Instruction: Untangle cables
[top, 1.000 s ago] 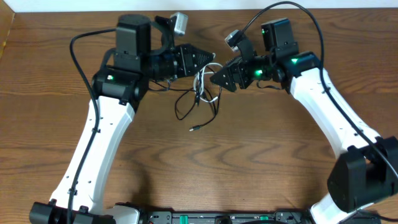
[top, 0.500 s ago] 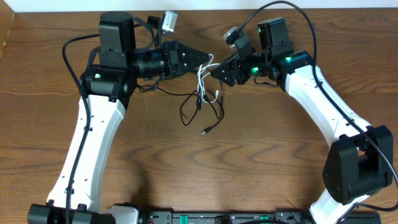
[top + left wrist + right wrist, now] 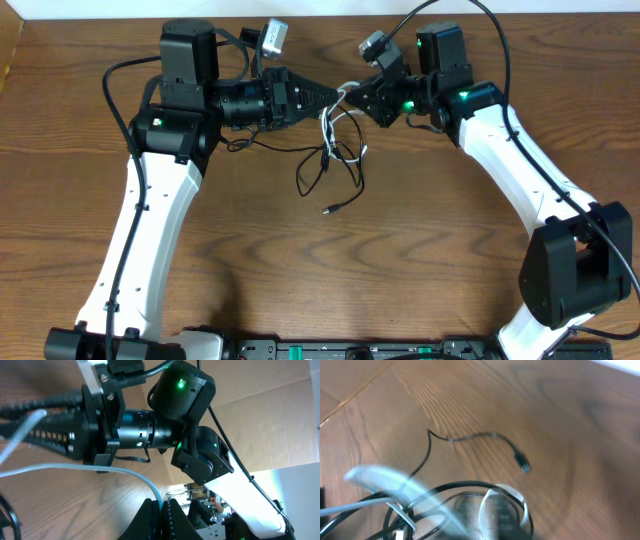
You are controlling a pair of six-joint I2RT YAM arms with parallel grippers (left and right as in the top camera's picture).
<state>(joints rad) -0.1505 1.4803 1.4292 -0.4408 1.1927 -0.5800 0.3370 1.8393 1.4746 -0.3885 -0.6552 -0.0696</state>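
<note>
Pulling further apart could tighten the knot instead of opening it; the left gripper (image 3: 335, 96), upper centre of the overhead view, is closed on the white cable (image 3: 115, 470); the right gripper's (image 3: 354, 98) grip I cannot tell, its wrist view being blurred; the black cable (image 3: 470, 437) is tangled with the white just below, its plug (image 3: 524, 466) lying free on the table, so a loop may snag.

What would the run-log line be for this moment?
left gripper: shut on white cable | right gripper: same cable | black cable: tangled in it, plug on table
</note>
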